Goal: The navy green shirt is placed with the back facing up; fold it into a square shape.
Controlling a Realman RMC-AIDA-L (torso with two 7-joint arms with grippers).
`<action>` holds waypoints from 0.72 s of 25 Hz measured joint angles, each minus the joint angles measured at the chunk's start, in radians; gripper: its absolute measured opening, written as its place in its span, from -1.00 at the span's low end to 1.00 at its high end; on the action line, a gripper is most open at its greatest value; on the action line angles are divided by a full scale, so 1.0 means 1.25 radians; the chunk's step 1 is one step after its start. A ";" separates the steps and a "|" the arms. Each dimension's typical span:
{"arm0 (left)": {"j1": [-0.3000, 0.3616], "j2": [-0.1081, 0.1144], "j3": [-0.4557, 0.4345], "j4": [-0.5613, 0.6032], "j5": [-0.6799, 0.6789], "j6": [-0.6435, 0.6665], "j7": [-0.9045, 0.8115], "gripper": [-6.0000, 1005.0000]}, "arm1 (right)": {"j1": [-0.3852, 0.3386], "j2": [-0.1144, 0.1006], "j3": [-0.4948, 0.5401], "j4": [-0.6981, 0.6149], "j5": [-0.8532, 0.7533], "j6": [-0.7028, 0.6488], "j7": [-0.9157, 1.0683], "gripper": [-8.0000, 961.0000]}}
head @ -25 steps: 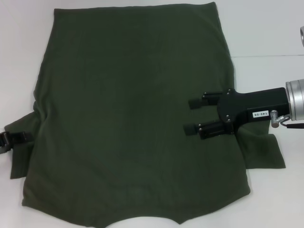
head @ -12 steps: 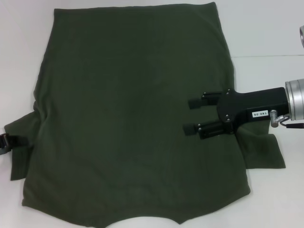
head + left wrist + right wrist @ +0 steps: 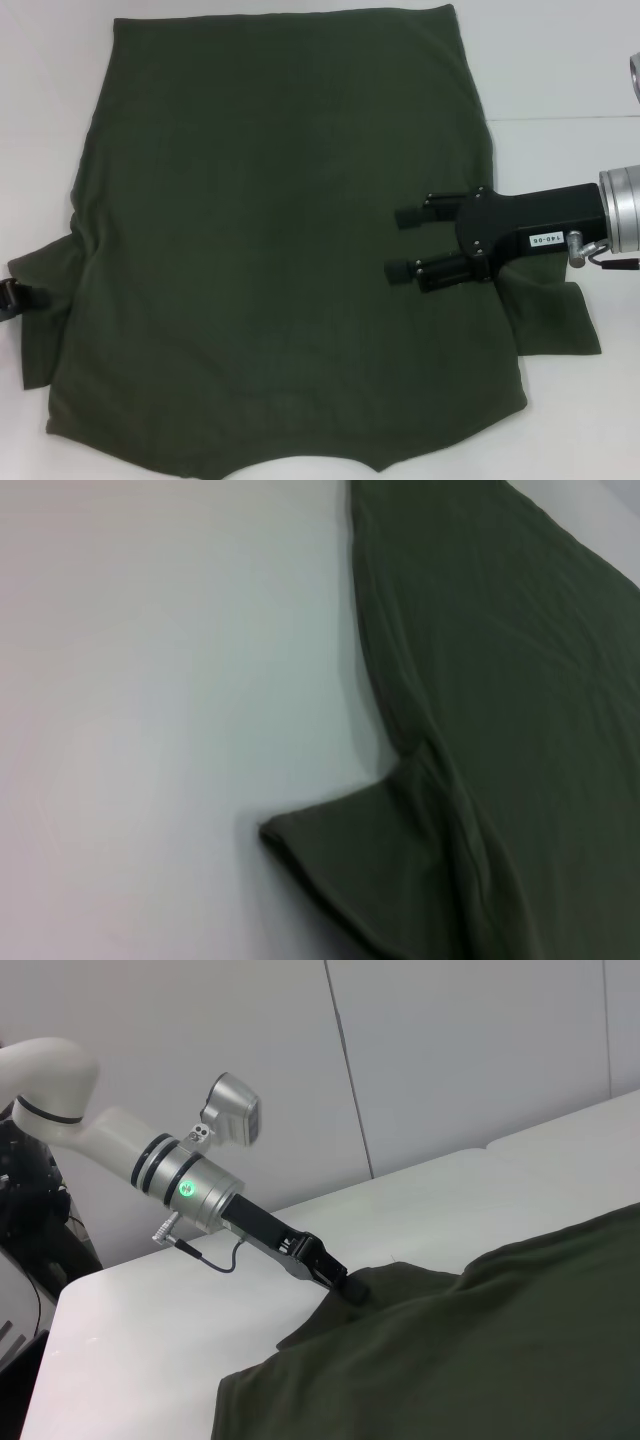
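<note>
1 large garment fills most of the head view: the navy green shirt lies flat on the white table with its plain back up, body spread wide and 2 short sleeves poking out at either side. No container shows in any view; the cloth rests straight on the tabletop.

Over the shirt's right side, near the right sleeve, the right gripper reaches in from the robot's right, its 2 black fingers spread apart with bare cloth visible between them, nothing pinched. Whether the tips touch the fabric cannot be told.

At the opposite edge, the left gripper sits at the left sleeve, with only its dark tip showing. In the right wrist view that gripper meets the sleeve's edge, its fingers clamped on the cloth. The left wrist view shows the sleeve lying on the table, its hem slightly lifted and folded.
</note>
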 joint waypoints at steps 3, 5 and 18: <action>-0.003 0.008 -0.005 0.009 0.008 0.003 -0.001 -0.98 | 0.000 0.000 0.000 0.000 0.000 0.000 0.000 0.90; -0.009 0.019 -0.007 0.025 0.025 0.010 -0.007 -0.98 | 0.000 0.000 0.000 0.000 0.000 0.000 -0.001 0.90; -0.180 0.122 0.017 0.075 0.254 0.121 -0.055 -0.97 | -0.001 0.010 0.000 0.000 -0.026 0.011 -0.013 0.90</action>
